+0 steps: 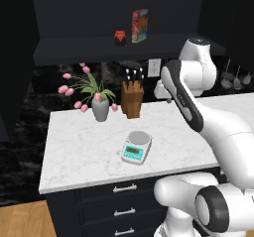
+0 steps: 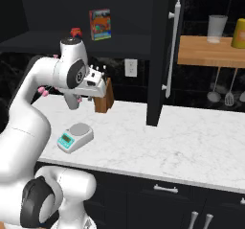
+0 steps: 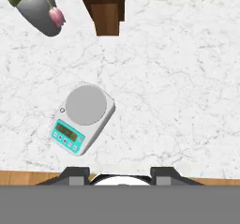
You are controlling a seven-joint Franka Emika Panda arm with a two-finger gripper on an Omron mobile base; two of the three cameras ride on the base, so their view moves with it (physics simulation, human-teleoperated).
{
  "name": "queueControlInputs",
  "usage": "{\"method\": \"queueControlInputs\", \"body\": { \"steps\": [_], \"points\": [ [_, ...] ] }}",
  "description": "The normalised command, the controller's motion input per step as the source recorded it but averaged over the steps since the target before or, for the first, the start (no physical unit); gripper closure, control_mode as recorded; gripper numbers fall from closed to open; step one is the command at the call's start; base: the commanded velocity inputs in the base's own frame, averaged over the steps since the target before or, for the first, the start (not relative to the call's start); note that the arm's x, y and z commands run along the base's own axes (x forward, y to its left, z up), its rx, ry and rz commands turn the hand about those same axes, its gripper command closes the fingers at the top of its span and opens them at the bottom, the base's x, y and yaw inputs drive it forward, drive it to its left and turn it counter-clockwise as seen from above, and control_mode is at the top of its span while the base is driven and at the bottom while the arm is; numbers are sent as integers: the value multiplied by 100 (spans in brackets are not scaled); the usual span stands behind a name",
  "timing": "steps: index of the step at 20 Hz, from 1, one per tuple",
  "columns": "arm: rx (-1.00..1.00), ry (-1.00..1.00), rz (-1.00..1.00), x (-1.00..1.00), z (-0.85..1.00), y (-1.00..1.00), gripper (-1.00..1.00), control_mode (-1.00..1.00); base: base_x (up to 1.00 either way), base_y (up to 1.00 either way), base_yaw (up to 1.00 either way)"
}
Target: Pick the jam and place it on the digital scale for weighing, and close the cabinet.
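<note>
On the cabinet [image 2: 160, 55] shelf sits the jam [image 1: 119, 37], a squat red-topped jar beside a colourful box [image 1: 139, 26]. From the right, the cabinet's door stands open. Looking down, the gripper [image 3: 120, 174] hangs spread, holding nothing, over the worktop [image 3: 178, 78]; the scale [image 3: 83, 117] lies aslant, its teal panel toward the front edge.

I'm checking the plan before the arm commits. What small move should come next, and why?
Probably raise the hand toward the open cabinet shelf. The jam sits there beside a colourful box, while the gripper hangs empty over the counter, looking down at the digital scale, whose plate is bare. The jar has to be grasped first.
</note>
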Motion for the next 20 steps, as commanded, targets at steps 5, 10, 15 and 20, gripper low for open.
{"method": "queueControlInputs", "body": {
  "steps": [5,10,15,20],
  "points": [
    [-1,-26,5,-72,3,9,-100,-100,0,0,0],
    [-1,-38,3,-77,13,4,-100,-100,0,0,0],
    [0,-18,4,-37,54,7,-100,-100,0,0,0],
    [-1,-9,12,-21,83,10,-100,-100,0,0,0]
  ]
}}
